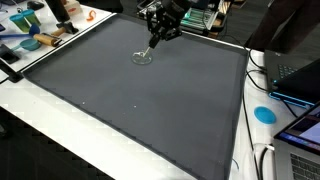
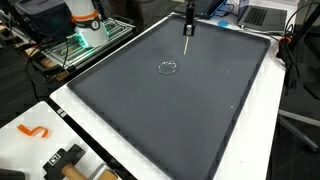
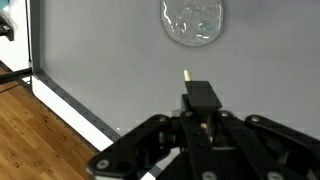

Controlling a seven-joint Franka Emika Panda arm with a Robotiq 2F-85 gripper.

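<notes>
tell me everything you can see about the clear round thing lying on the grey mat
The clear round thing looks like transparent plastic or glass. In the wrist view its surface is uneven and catches bright glints. In an exterior view it shows only as a thin pale ring. It lies flat on the dark grey mat, towards one end. Only the mat touches it, and the gripper is apart from it.

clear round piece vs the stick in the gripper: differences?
Look: the clear round piece is see-through and glossy; the stick is pale. Shape: the piece is round and flat, the stick thin and long. Pose: the piece lies free on the grey mat; the stick points down, held in the gripper. Both are at the same end of the mat, apart.
</notes>
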